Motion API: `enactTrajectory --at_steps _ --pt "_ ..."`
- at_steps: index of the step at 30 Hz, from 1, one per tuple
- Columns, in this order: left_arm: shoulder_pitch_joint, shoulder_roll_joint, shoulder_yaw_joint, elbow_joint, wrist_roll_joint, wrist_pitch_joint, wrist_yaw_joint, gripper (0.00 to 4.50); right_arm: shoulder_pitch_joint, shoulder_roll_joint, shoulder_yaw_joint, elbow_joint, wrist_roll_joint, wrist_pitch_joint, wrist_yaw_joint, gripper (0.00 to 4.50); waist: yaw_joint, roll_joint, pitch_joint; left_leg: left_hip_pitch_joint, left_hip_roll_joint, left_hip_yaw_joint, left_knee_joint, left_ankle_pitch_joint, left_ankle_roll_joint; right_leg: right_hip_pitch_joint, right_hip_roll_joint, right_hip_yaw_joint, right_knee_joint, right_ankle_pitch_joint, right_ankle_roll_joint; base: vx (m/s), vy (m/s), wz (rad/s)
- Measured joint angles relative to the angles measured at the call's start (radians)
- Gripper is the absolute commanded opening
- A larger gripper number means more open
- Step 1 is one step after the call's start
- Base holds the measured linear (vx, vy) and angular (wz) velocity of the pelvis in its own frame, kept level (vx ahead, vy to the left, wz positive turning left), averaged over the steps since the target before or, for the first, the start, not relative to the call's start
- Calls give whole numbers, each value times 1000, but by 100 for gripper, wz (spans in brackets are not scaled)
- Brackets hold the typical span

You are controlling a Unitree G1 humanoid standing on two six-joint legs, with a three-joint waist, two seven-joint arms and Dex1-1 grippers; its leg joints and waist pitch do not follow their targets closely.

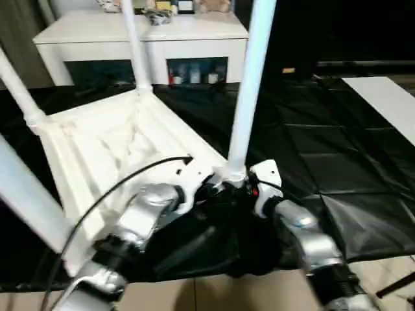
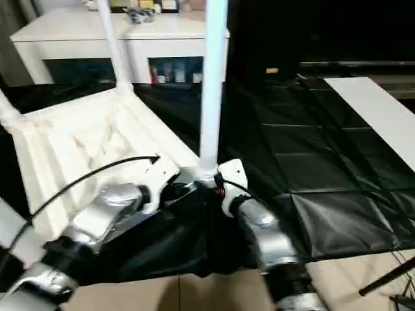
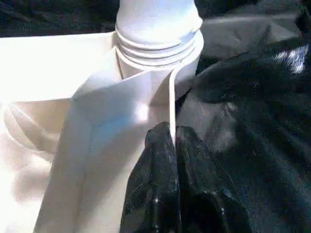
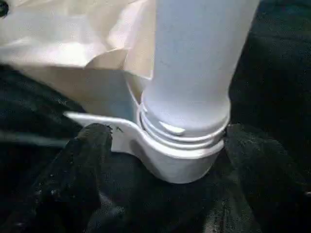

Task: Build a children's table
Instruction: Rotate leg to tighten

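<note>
Overhead, the tabletop (image 1: 117, 146) lies upside down, ribbed underside up, on a black sheet (image 1: 324, 155) covering the floor. Legs stand up from its corners: one far leg (image 1: 133, 42) at the back corner, another (image 1: 16, 91) at the left corner, a blurred one (image 1: 32, 204) close at lower left. The near leg (image 1: 249, 84) rises from the corner socket (image 3: 187, 58) closest to the robot, its ringed base seated in the socket collar.

Left gripper (image 3: 174, 145): its black fingers (image 3: 155, 184) are pressed close together, pinching the thin upright edge of the tabletop rim just beside that socket. A black cable (image 1: 117, 184) arcs over the left forearm.

Right gripper (image 4: 165, 145): fingers spread wide, one finger (image 4: 82, 165) on each side of the socket collar at the near leg's base; whether they touch it, cannot tell.

Behind the tabletop stands a white cabinet (image 1: 142, 39) with glass doors, small items on top. A white panel (image 1: 389, 103) lies on the sheet at far right. Tan floor shows along the near edge.
</note>
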Motion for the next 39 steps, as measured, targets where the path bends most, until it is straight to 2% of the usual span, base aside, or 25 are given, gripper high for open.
enactTrajectory --at_steps 4,6,11,15,19,21,24,32,34,35,39 --pt "46 80 -15 -72 -34 -33 -144 0 15 -88 14 -37 17 -6 163 405 10 -1 0 0 0 5 1 0 0 1 0 3 0 19 -10 13 -1 1" --pt "69 119 -22 -117 -61 -28 -215 0 25 -119 13 -62 52 -4 246 405 19 -1 0 -1 2 8 2 0 0 1 -1 4 1 25 -16 67 -2 6" --pt "85 183 -35 -190 -98 17 -322 0 32 -147 19 -96 115 2 374 405 41 -1 0 -5 5 11 2 1 4 -1 -1 2 6 17 -14 75 -1 4" --pt "91 203 -35 -209 -110 33 -357 0 33 -169 27 -116 131 2 440 405 56 -2 1 -6 6 11 7 -2 4 -4 -1 2 15 9 -22 14 1 0" --pt "102 224 -36 -226 -117 51 -388 0 38 -183 29 -136 140 2 488 405 55 -3 2 -3 7 11 10 -4 -1 -2 -1 3 17 8 -21 0 0 0" --pt "112 228 -38 -239 -119 57 -392 0 39 -184 34 -136 141 1 501 378 54 -4 2 -1 7 11 11 -4 -3 1 -1 3 17 8 -21 0 0 0" --pt "113 231 -44 -245 -119 62 -392 0 39 -184 48 -136 144 -3 509 367 53 -5 3 -1 7 11 11 -4 -4 2 -1 4 17 8 -21 0 0 0" --pt "113 230 -45 -248 -119 64 -401 0 39 -182 63 -134 143 -25 530 287 55 -6 3 -1 7 11 12 -4 -4 2 -1 3 17 8 -21 0 0 0" --pt "113 230 -45 -248 -118 65 -400 0 39 -182 66 -133 142 -32 533 279 55 -6 3 -1 7 11 12 -4 -4 2 -1 3 17 8 -21 0 0 0" --pt "113 230 -45 -248 -118 65 -400 0 39 -182 66 -133 141 -34 534 260 54 -6 3 -1 7 11 12 -4 -4 2 -1 3 18 8 -21 0 0 0" --pt "113 229 -45 -248 -117 66 -397 0 39 -183 67 -132 125 -57 538 243 54 -7 2 -1 7 11 13 -4 -4 2 -1 3 18 8 -21 0 0 0"
